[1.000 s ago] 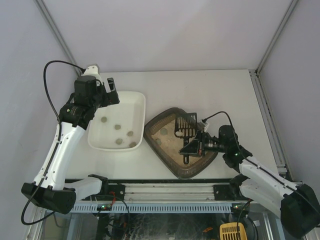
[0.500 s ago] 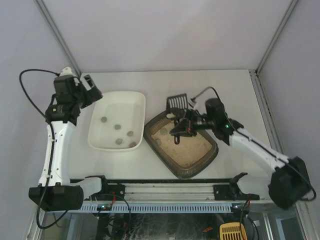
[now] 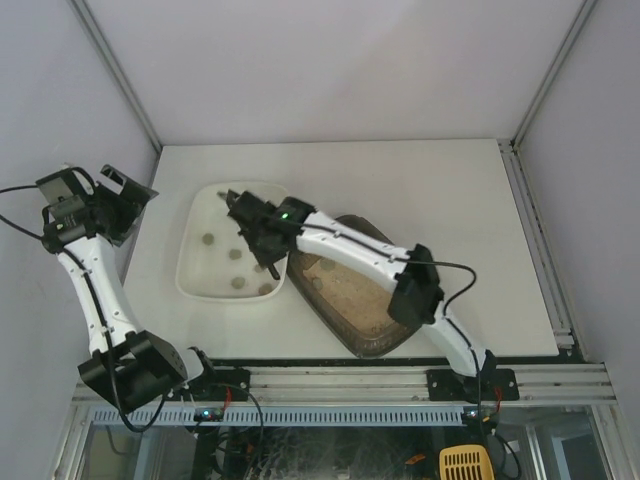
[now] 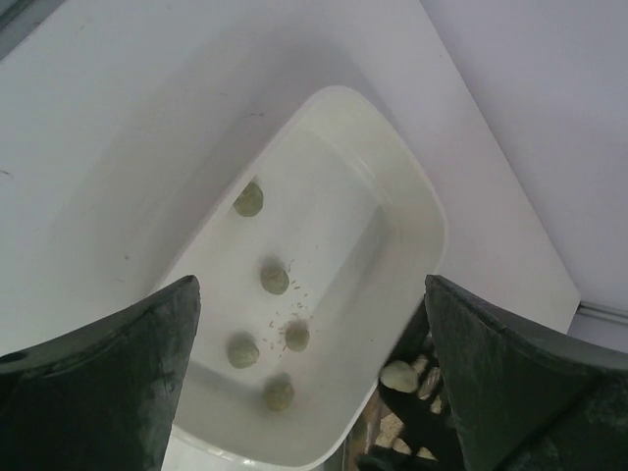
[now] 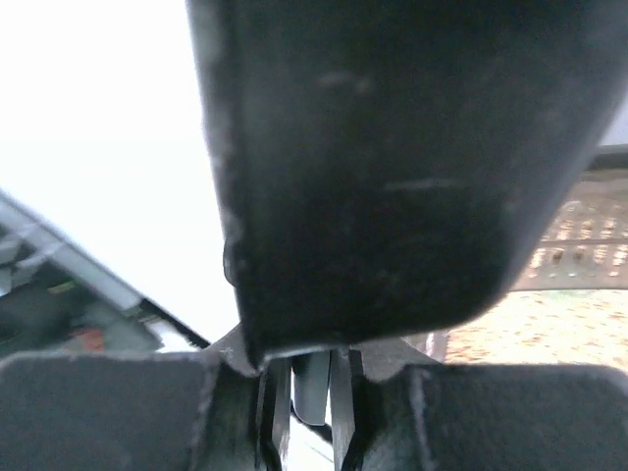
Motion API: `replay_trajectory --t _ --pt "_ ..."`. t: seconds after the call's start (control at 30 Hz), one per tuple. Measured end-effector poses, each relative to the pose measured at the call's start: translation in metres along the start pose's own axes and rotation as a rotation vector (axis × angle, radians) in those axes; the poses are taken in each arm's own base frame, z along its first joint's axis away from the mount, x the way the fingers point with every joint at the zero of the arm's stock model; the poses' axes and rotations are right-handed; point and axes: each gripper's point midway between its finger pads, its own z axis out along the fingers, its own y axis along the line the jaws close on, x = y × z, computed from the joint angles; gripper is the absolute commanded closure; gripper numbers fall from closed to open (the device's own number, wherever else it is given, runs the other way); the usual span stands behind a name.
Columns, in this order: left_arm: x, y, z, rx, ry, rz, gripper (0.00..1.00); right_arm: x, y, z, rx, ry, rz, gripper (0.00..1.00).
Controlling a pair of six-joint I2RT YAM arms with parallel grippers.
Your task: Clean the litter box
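The litter box [image 3: 372, 322], dark-rimmed with beige litter, lies right of centre, and my right arm crosses over it. My right gripper [image 3: 262, 238] is shut on the black scoop [image 3: 272, 267] above the right rim of the white tray [image 3: 192, 268]. In the right wrist view the scoop handle [image 5: 392, 177] fills the frame, clamped in the right gripper [image 5: 312, 388], with litter [image 5: 549, 334] showing behind. The left wrist view shows the scoop [image 4: 417, 412] carrying a pale clump [image 4: 400, 376] beside the tray [image 4: 392, 177]. My left gripper [image 3: 128, 192] hangs open and holds nothing, left of the tray.
Several greenish clumps [image 4: 275, 279] and scattered grains lie in the white tray. The enclosure's walls stand close on the left and right. The arm bases and a rail run along the table's near edge [image 3: 330, 380].
My right arm has swung left from the litter box to the white tray, carrying the scoop. The left arm has drawn back leftward, away from the tray.
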Motion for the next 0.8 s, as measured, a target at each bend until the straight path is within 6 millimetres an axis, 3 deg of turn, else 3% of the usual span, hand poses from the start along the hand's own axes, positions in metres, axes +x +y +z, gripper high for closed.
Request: replay_trajectory --t 0.13,0.27,0.47,0.67,0.8 --pt "-0.004 0.013 -0.003 -0.029 -0.003 -0.038 0.00 0.033 -0.022 0.040 0.289 0.068 -0.197 1.00" --pt "-0.005 0.013 -0.007 -0.036 -0.019 -0.034 0.00 0.052 -0.037 0.046 0.448 0.099 -0.331 1.00" --pt "-0.011 0.007 -0.023 -0.023 -0.076 -0.015 0.00 0.037 -0.052 0.022 0.554 -0.003 -0.417 1.00" --pt "-0.010 0.004 -0.025 -0.009 -0.082 -0.009 0.00 0.008 -0.043 -0.010 0.543 -0.150 -0.407 1.00" --pt "0.002 -0.011 -0.021 0.023 -0.052 0.043 0.00 0.015 -0.039 -0.039 0.463 -0.165 -0.365 1.00"
